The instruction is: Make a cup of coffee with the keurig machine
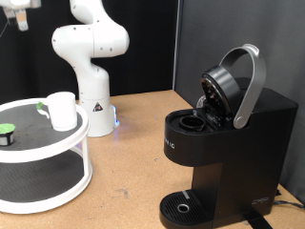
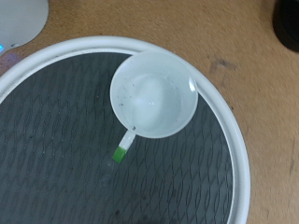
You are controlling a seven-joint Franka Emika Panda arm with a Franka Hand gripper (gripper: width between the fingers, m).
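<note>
The cup (image 1: pixel 62 110), small and white, stands upright on the top shelf of a round two-tier white stand (image 1: pixel 81 143) at the exterior view's left. From above it looks empty (image 2: pixel 154 93), and its handle (image 2: pixel 128 143) ends in a green tip. The keurig machine (image 1: pixel 229 143) is black and stands at the exterior view's right with its grey-handled lid (image 1: pixel 246 86) raised and the pod chamber (image 1: pixel 191 122) open. A pale part of my gripper (image 1: pixel 19 14) shows at the top left edge, high above the cup. No fingers show in the wrist view.
A small green-topped pod (image 1: pixel 7 132) lies on the stand's top shelf, left of the cup. The white arm base (image 1: pixel 91 95) stands behind the stand. The machine's round drip tray (image 1: pixel 181 205) holds nothing. Bare wooden tabletop (image 1: pixel 133 162) lies between stand and machine.
</note>
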